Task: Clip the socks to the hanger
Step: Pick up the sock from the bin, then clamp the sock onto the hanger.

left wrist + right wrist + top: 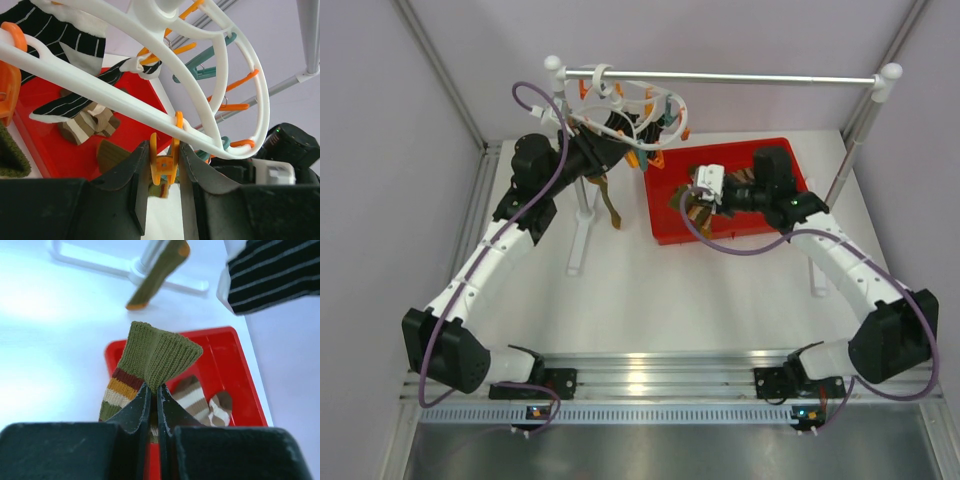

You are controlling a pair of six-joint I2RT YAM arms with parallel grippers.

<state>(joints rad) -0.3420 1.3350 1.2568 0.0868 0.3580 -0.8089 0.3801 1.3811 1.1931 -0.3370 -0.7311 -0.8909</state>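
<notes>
White tabletop point(640, 300) between pale walls. From above: white hanger point(640, 115) hooked on the silver rail point(750, 78) at far left, with the left end effector point(628, 138) up beneath it. Right end effector point(692, 205) over the red tray point(720, 147), far right.

Left wrist: narrow, fingers pressing both sides of one orange clip point(164, 162) dangling from the hanger ring.

Right wrist: clamped on the cuff of an olive striped sock point(152, 352), held above brown-and-cream socks point(192, 397) lying in the tray.

Likely step: bringing sock to clip. Next: carry the cuff left and up to the clip mouth, keep the clip squeezed open, feed the cloth in, release.
</notes>
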